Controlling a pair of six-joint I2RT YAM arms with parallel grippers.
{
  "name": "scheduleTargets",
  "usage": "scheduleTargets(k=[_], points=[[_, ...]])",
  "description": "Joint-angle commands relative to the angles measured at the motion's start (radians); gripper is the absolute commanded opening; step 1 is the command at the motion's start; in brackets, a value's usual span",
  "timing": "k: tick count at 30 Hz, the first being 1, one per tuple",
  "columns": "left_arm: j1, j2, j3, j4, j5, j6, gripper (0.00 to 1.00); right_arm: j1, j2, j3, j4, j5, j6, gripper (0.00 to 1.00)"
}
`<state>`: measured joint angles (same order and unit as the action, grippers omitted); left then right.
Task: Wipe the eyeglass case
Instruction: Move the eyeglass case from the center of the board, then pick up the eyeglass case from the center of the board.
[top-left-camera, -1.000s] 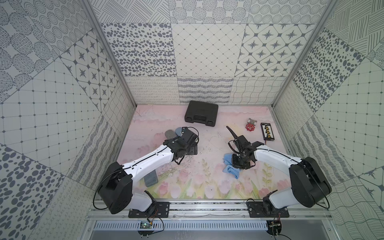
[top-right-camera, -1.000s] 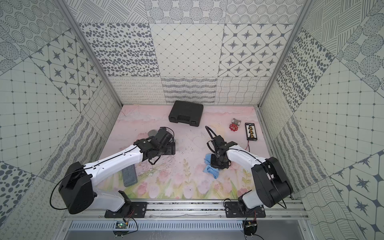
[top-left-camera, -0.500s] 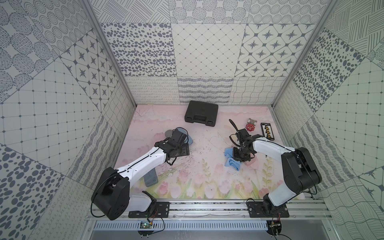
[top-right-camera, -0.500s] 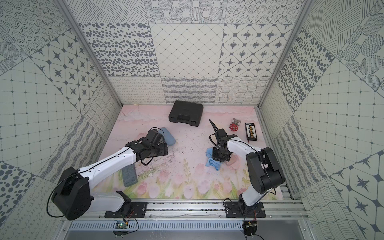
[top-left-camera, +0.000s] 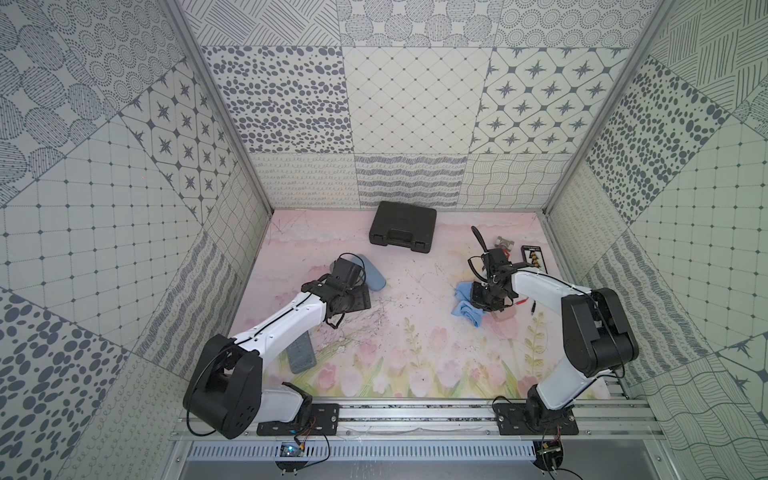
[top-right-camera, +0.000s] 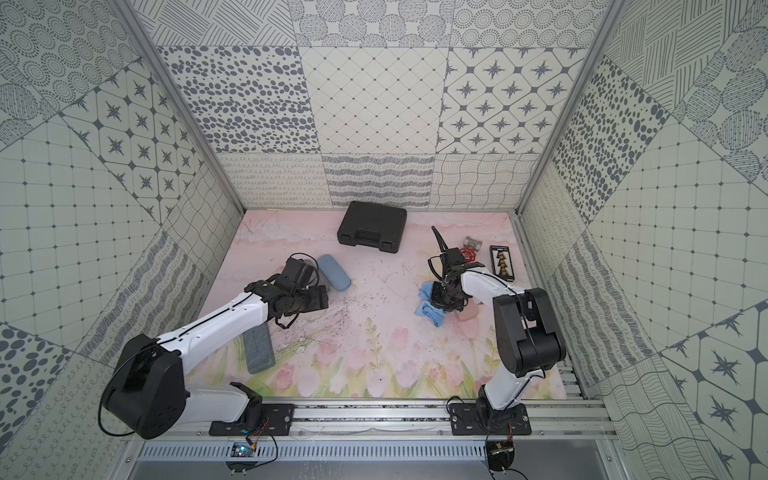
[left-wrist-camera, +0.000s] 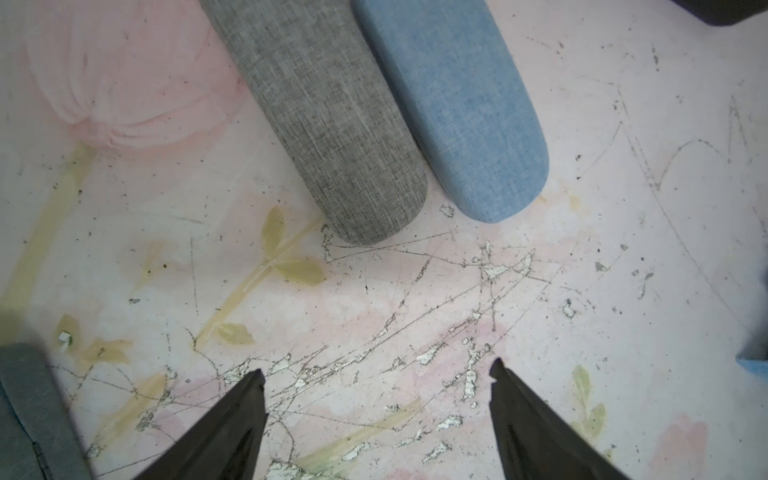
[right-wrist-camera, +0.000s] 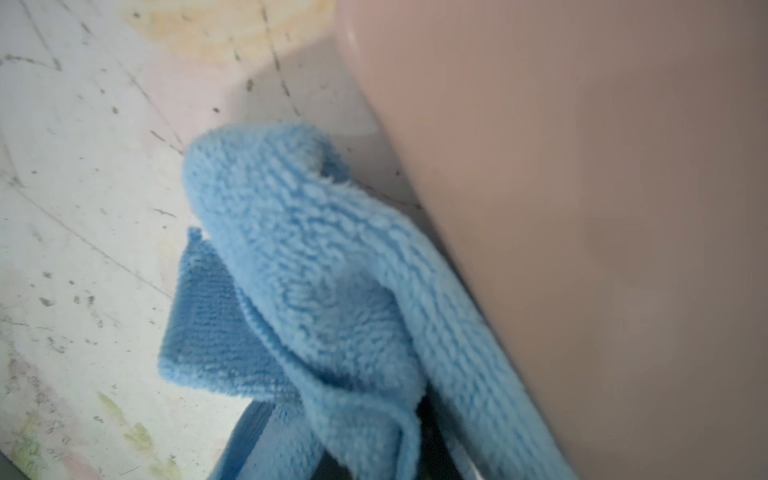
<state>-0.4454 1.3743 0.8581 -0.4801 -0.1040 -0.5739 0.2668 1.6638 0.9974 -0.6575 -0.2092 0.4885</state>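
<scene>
Right of the black box (top-left-camera: 402, 227), the right gripper (top-left-camera: 484, 305) is clamping the cloth (right-wrist-camera: 316, 291), jaws closed, laying it against the pink case (right-wrist-camera: 582, 208) for wiping. Left of the box, the left gripper (left-wrist-camera: 376, 374) is hovering, jaws wide and empty, near the gray case (left-wrist-camera: 332, 124), probably moving in to grasp it.
</scene>
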Motion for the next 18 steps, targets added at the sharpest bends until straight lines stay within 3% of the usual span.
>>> scheduleTargets(k=[1, 9, 18], points=[[0.058, 0.077, 0.047, -0.002, 0.024, 0.036, 0.95, 0.088, -0.093, 0.005, 0.016, -0.08, 0.024, 0.0], [0.093, 0.296, 0.223, 0.028, 0.012, 0.056, 0.98, 0.106, -0.166, -0.111, 0.072, -0.106, 0.086, 0.0], [0.125, 0.419, 0.347, -0.018, -0.025, 0.09, 0.88, 0.106, -0.167, -0.124, 0.084, -0.094, 0.083, 0.0]])
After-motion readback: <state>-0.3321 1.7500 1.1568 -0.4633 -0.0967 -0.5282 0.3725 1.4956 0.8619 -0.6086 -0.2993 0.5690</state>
